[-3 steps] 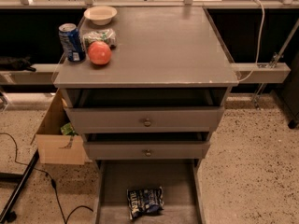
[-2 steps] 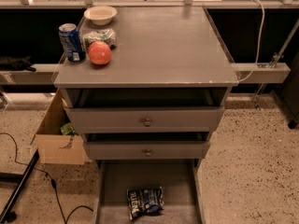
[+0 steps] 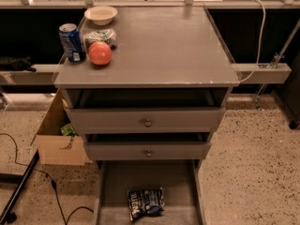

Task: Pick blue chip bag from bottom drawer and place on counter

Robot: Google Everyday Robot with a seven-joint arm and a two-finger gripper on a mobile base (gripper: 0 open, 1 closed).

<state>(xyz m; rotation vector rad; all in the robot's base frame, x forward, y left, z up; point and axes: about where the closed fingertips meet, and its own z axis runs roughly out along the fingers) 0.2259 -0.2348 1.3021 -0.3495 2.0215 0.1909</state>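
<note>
Blue chip bag [image 3: 146, 202] lies in the bottom drawer [image 3: 150, 177] at six o'clock. Your gripper is out of view, so its grip cannot be told.

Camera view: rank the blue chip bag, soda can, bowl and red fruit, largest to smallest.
1. blue chip bag
2. soda can
3. bowl and red fruit look alike
The gripper is not in view.

The bottom drawer [image 3: 150, 177] runs off the lower edge, its front unseen. Lettering on the blue chip bag [image 3: 146, 202] is unreadable. The gripper lies outside the view.
</note>
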